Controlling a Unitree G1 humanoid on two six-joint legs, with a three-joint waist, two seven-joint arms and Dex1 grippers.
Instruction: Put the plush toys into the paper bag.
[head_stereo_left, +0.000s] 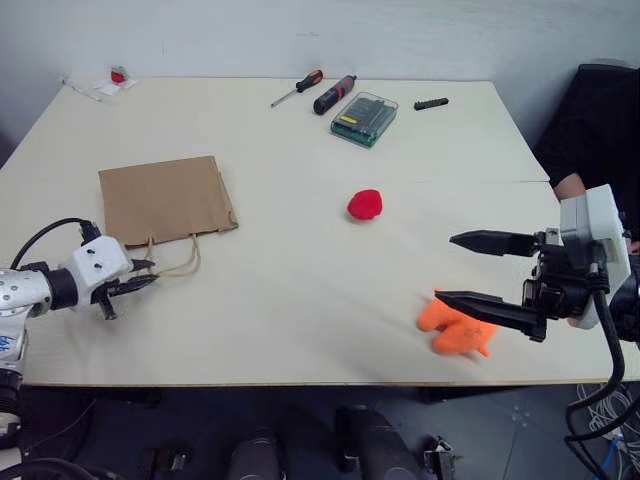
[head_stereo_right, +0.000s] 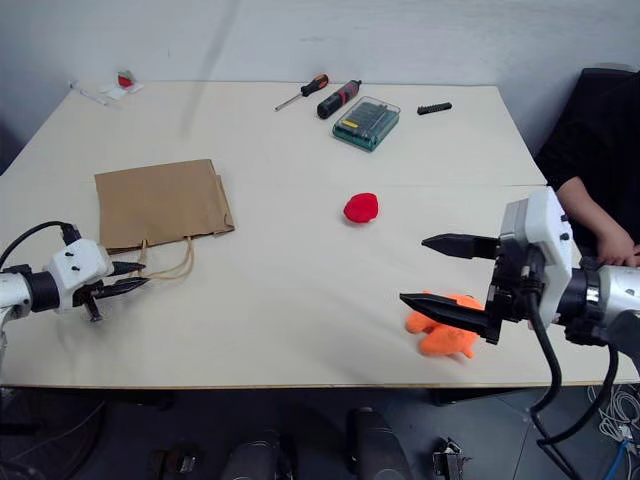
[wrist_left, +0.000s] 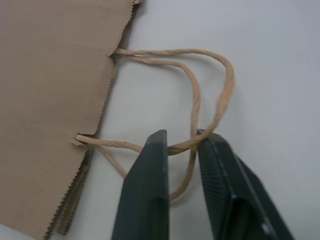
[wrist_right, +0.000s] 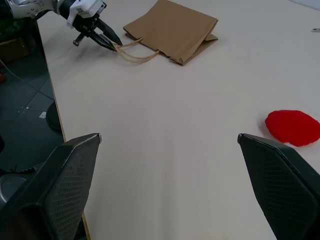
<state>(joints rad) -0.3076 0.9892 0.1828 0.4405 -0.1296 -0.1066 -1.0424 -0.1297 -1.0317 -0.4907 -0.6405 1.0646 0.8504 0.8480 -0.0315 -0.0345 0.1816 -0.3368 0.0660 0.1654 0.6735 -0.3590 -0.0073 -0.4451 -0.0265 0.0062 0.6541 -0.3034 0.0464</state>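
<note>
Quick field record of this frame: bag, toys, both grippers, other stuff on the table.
paper bag: lying flat on the table, left side, cord handles toward the near edge
left gripper: shut on a handle cord of the bag
right gripper: open, above the table beside the orange toy, holding nothing
orange toy: on the table near the front edge, right side
red toy: on the table, middle, apart from the bag
toys in bag: none seen yet
far edge: screwdrivers, clear bit case
person's hand: at the table's right edge
</note>
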